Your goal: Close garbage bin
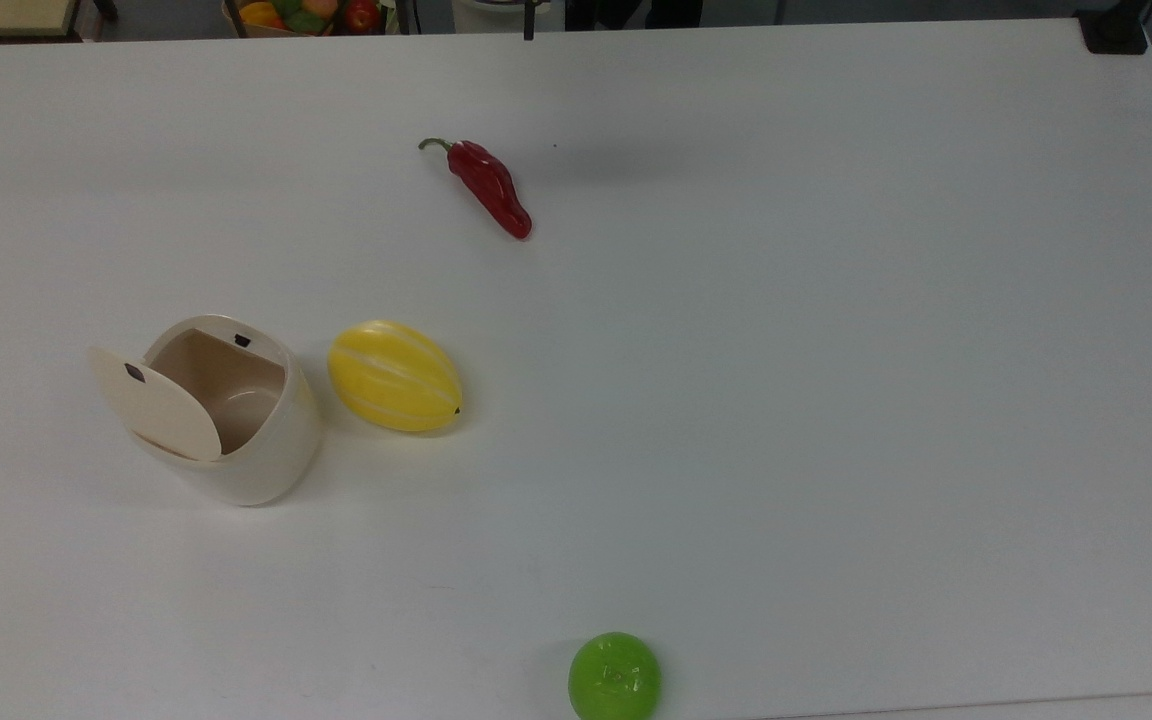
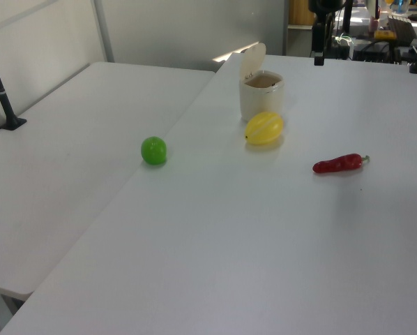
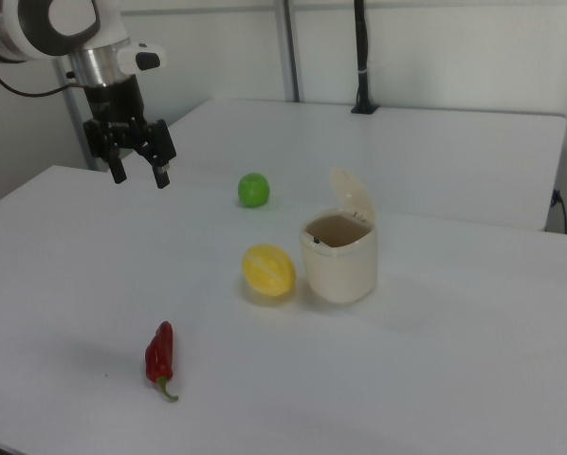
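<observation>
while the gripper (image 3: 138, 174) hangs in the air with its two fingers spread apart and nothing between them, touching nothing, the garbage bin (image 1: 236, 440) stands on the white table (image 1: 786, 350) toward the top view's left edge, its lid (image 1: 158, 404) tipped up on the hinge and the cream inside showing; a yellow melon (image 1: 394, 375) lies just beside the bin, a red chili pepper (image 1: 488, 186) lies well apart toward the far edge, and a green apple (image 1: 614, 676) sits at the near edge in the top view
</observation>
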Robot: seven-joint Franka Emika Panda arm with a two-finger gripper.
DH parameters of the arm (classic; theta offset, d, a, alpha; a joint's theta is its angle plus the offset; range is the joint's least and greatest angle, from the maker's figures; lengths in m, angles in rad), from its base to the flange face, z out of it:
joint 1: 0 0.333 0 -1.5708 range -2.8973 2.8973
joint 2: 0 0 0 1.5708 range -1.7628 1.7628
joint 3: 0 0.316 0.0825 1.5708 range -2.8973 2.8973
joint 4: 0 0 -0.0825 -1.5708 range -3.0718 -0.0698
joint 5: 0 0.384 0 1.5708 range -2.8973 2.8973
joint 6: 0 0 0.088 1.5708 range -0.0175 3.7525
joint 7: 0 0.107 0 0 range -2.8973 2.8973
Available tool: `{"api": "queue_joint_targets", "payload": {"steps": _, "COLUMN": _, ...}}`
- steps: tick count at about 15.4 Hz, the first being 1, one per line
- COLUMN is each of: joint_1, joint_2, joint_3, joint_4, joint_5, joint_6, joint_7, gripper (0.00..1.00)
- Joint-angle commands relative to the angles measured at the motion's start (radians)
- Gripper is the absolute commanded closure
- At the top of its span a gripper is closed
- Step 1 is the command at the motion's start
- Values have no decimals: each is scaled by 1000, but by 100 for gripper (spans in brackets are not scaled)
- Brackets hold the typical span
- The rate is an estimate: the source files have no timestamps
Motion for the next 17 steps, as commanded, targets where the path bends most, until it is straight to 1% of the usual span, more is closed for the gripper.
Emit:
{"api": "queue_joint_targets", "payload": {"steps": 1, "joint_1": -14, "joint_2": -17, "joint_3": -5, "joint_4": -15, "joint_5": 5, "joint_6": -5, "joint_7": -50, "gripper": 50}}
{"api": "queue_joint_targets", "payload": {"steps": 3, "joint_1": -15, "joint_2": -17, "joint_3": -6, "joint_4": -13, "joint_5": 6, "joint_6": -8, "joint_7": -63, "gripper": 93}}
{"api": "queue_joint_targets", "payload": {"steps": 4, "joint_1": -15, "joint_2": -17, "joint_3": -6, "joint_4": -13, "joint_5": 8, "joint_6": -9, "joint_7": -64, "gripper": 100}}
{"api": "queue_joint_targets", "payload": {"steps": 11, "joint_1": -32, "joint_2": -16, "joint_3": -8, "joint_4": -11, "joint_5": 25, "joint_6": -8, "joint_7": -53, "gripper": 100}}
{"api": "queue_joint_targets", "payload": {"steps": 13, "joint_1": -54, "joint_2": -10, "joint_3": -8, "joint_4": -8, "joint_5": 51, "joint_6": 0, "joint_7": -50, "gripper": 100}}
{"api": "queue_joint_targets", "payload": {"steps": 15, "joint_1": -83, "joint_2": 21, "joint_3": -8, "joint_4": 34, "joint_5": 55, "joint_6": 33, "joint_7": -45, "gripper": 100}}
{"api": "queue_joint_targets", "payload": {"steps": 17, "joint_1": -112, "joint_2": 36, "joint_3": -8, "joint_4": 39, "joint_5": 55, "joint_6": 98, "joint_7": -44, "gripper": 100}}
